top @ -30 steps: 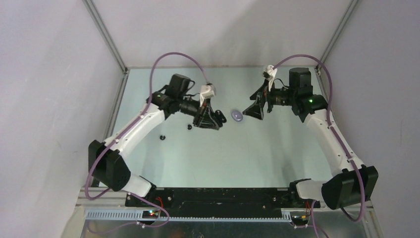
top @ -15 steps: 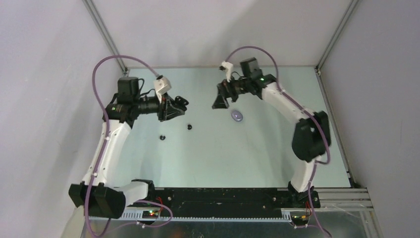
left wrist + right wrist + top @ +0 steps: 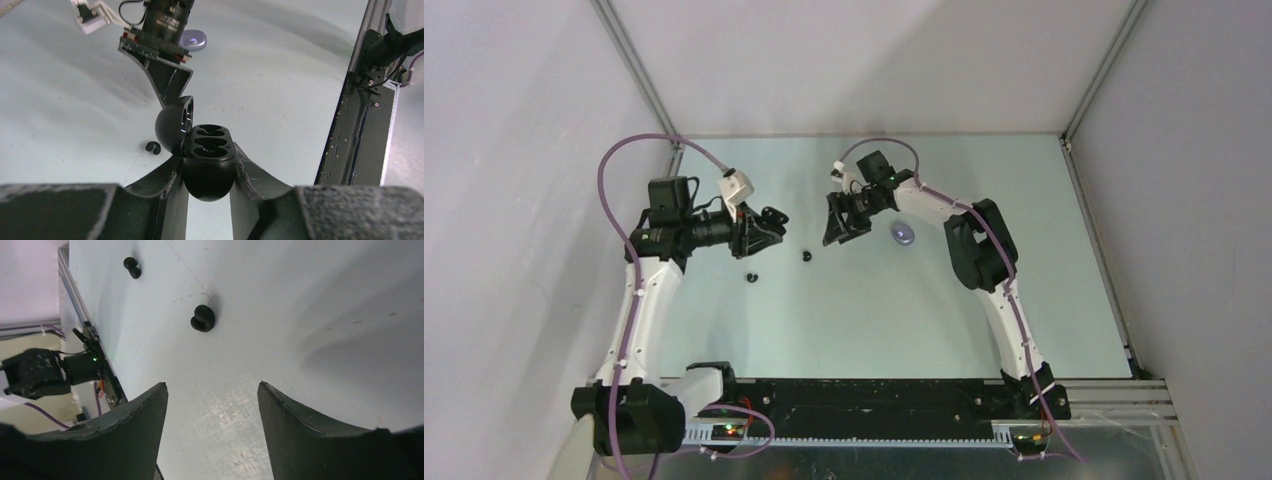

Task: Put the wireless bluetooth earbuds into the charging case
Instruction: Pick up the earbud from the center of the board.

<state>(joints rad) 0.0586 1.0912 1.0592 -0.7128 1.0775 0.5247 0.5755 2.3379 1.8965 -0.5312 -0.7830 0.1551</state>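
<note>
1. Two glossy black earbuds [image 3: 202, 318] lie apart on the pale bench [image 3: 874, 320].
2. My left fingers [image 3: 250, 175] clamp one open black charging case [image 3: 209, 150].
3. My right fingers [image 3: 140, 430] stand wide, empty.
4. One pale purple rounded pod [image 3: 905, 235] nearby.

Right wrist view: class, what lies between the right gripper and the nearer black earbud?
Only bare table separates right gripper from nearer black earbud, per right wrist view.

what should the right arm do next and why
Probably ease the right gripper forward and down over the nearer black earbud, then close. Its jaws stand open and empty, and the earbud lies just ahead of them. The left gripper holds the black charging case with its lid open and both wells empty.
</note>
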